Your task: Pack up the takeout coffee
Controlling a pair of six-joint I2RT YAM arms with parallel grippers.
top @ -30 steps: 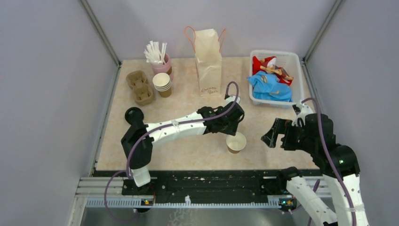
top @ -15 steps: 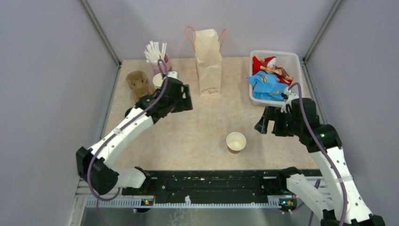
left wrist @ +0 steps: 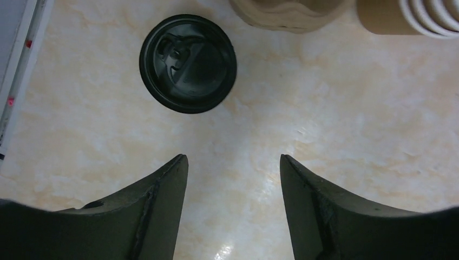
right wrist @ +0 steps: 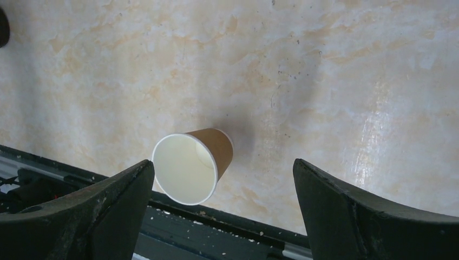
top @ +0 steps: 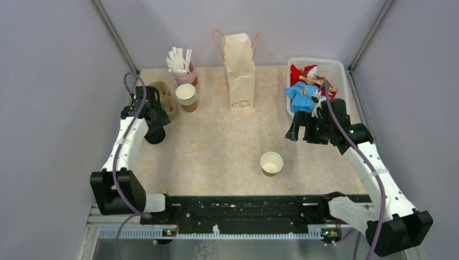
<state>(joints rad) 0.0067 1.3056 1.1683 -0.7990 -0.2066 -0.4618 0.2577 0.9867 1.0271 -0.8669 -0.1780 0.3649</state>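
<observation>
I have one brown paper cup standing lidless near the front of the worktop. A black lid sits at the far left. My left pincer hangs just short of the lid, parted and empty. The right pincer gapes wide near the cup, holding nothing.

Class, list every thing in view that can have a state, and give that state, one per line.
paper cup: upright, lidless, empty
black lid: lying flat, off that cup, ungripped
paper bag: standing upright
cup stack: upright, nested, lidless
left gripper: open, holding nothing
right gripper: open, holding nothing
</observation>
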